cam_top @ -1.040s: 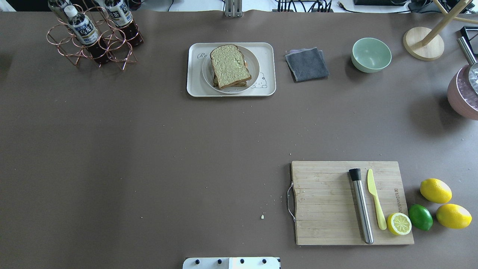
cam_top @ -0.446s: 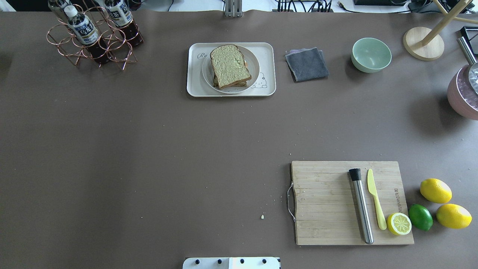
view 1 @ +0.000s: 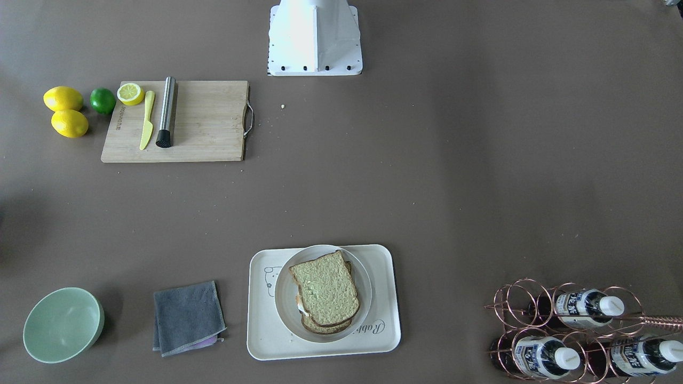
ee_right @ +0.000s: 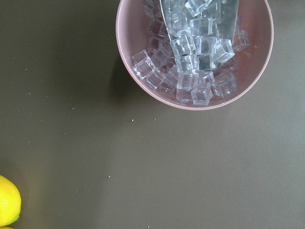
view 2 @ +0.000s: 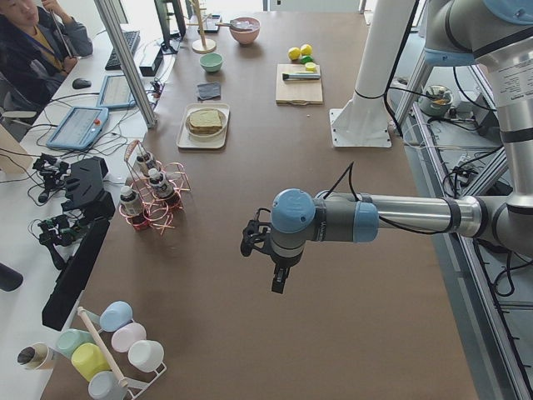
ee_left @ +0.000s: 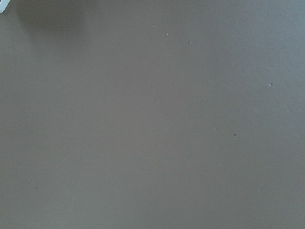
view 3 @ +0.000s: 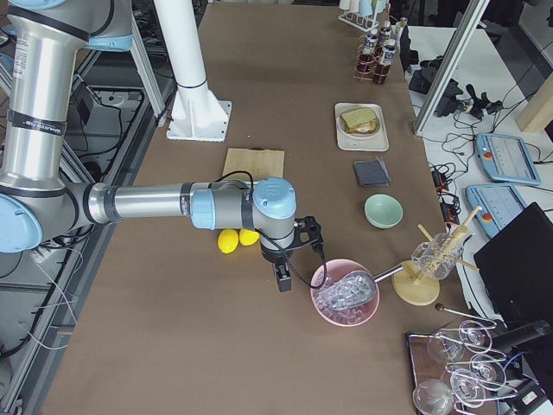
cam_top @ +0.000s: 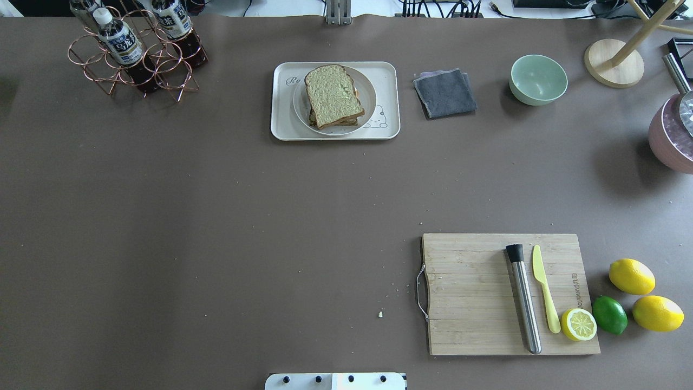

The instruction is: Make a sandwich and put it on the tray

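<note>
The sandwich [cam_top: 333, 95], two brown-crusted bread slices with a white edge of egg showing between them, lies on a round white plate [cam_top: 370, 96]. The plate stands on the cream tray [cam_top: 281, 128] at the table's far middle. The sandwich also shows in the front view [view 1: 324, 290], on the tray [view 1: 261, 333]. My left gripper [view 2: 279, 280] hangs over bare table far to the left. My right gripper [view 3: 282, 278] hangs beside the pink ice bowl [view 3: 346, 294]. Both show only in side views, so I cannot tell if they are open or shut.
A wooden cutting board [cam_top: 465, 295] carries a steel muddler [cam_top: 525, 300], a yellow knife [cam_top: 544, 287] and a lemon half [cam_top: 578, 324]. Lemons [cam_top: 631, 276] and a lime [cam_top: 609, 314] lie to its right. A grey cloth [cam_top: 445, 92], green bowl [cam_top: 538, 79] and bottle rack [cam_top: 135, 51] stand at the back.
</note>
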You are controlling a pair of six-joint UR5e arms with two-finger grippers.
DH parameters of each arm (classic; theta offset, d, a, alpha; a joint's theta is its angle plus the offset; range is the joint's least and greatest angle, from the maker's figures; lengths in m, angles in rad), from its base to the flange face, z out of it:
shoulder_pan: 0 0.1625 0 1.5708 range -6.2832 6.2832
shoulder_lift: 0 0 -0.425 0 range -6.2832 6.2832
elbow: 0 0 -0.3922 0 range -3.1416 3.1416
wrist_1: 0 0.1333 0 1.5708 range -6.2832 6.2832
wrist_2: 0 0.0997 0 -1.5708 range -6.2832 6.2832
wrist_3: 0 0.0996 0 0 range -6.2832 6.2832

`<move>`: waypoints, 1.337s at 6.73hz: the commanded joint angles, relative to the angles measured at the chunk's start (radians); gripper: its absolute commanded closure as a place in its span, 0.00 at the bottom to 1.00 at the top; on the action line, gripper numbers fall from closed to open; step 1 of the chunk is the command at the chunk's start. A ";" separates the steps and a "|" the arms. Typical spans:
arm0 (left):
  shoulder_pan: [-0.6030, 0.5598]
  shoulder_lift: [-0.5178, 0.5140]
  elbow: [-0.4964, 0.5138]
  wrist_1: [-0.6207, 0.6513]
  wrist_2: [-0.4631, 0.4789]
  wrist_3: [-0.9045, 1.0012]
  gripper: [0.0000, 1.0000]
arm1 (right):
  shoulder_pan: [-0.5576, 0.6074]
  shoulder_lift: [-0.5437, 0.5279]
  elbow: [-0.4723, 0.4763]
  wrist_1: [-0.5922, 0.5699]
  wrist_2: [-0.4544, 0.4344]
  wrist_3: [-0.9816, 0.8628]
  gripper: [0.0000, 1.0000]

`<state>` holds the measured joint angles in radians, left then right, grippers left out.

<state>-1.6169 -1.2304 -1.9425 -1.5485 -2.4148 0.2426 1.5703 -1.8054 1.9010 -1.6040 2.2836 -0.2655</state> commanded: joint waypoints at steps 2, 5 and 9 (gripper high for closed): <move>0.000 -0.001 -0.003 -0.001 -0.006 -0.006 0.03 | -0.004 -0.005 0.015 -0.001 0.019 0.000 0.00; 0.000 0.003 -0.001 -0.016 -0.004 -0.006 0.03 | -0.004 -0.009 0.016 -0.002 0.020 0.000 0.00; 0.000 0.002 -0.003 -0.016 -0.004 -0.008 0.03 | -0.004 -0.011 0.012 -0.002 0.019 0.000 0.00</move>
<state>-1.6168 -1.2286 -1.9475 -1.5650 -2.4191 0.2352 1.5662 -1.8150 1.9145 -1.6057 2.3026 -0.2654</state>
